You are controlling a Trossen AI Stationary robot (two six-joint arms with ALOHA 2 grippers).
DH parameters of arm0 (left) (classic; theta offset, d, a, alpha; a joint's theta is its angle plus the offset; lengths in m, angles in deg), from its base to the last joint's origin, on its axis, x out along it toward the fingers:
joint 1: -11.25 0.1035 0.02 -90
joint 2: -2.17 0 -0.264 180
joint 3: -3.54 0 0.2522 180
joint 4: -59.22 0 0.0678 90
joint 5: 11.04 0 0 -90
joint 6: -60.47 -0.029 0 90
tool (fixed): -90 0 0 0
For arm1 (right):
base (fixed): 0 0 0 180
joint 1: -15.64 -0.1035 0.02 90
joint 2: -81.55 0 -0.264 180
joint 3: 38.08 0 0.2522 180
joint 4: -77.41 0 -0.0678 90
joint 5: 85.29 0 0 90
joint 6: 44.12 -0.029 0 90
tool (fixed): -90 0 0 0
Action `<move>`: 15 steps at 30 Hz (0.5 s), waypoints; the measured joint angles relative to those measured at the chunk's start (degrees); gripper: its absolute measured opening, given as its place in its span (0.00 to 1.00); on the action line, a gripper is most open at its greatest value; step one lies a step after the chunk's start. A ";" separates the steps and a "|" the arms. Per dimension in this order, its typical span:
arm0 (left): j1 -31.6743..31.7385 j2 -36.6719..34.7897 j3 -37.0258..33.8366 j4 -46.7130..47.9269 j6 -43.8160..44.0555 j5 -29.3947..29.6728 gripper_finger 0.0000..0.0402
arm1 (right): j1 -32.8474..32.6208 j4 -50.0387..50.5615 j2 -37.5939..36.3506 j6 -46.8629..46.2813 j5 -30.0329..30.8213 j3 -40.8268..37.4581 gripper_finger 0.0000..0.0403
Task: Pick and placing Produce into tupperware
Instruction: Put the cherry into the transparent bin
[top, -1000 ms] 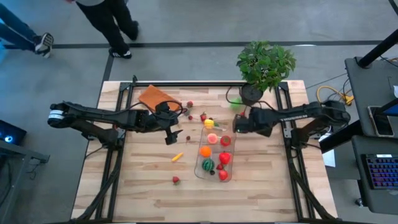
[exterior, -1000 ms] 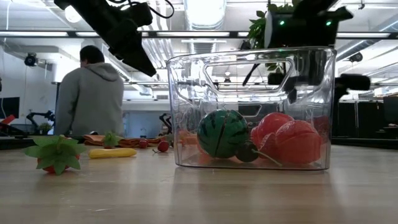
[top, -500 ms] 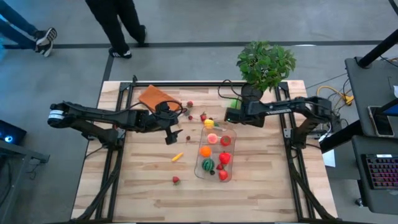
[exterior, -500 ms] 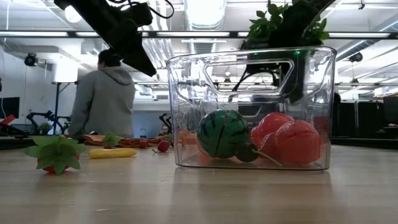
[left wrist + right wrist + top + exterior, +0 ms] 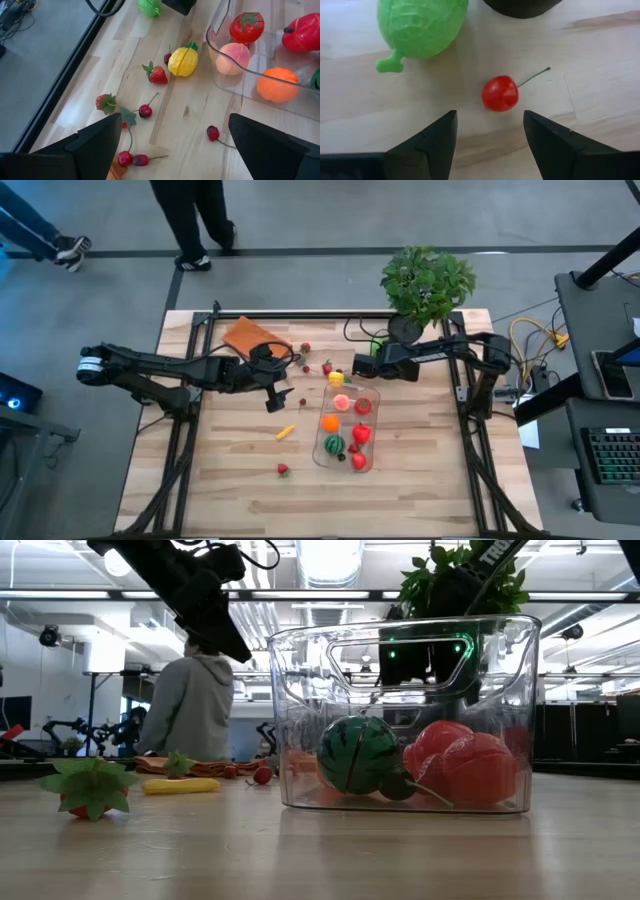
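A small red cherry [image 5: 500, 93] lies on the bare wood straight ahead of your right gripper [image 5: 489, 132], its thin stem pointing away at a slant. A green leafy vegetable [image 5: 421, 25] sits just beyond it. The fingers stand apart, holding nothing, with the cherry centred before the gap. The tupperware [image 5: 346, 427] sits mid-table, already holding several pieces. Your left gripper [image 5: 172, 137] hangs wide open and empty over scattered fruit, farther from this cherry.
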 joint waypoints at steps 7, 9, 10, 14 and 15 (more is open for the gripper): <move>0.00 0.00 0.00 0.15 -0.02 0.00 0.88 | 0.09 0.20 0.86 -0.89 1.83 -0.15 0.46; 0.00 0.00 0.00 0.15 0.00 0.00 0.88 | 0.13 0.28 0.64 -0.90 3.30 -0.15 0.42; 0.00 0.00 0.00 0.17 0.00 -0.02 0.88 | 0.16 0.34 0.53 -0.99 4.06 -0.15 0.41; 0.00 0.00 0.00 0.18 -0.02 0.00 0.88 | 0.75 0.91 0.21 -1.04 4.51 -0.15 0.35; 0.00 0.00 0.00 0.19 -0.02 -0.01 0.88 | 0.80 0.95 0.21 -1.05 4.51 -0.23 0.34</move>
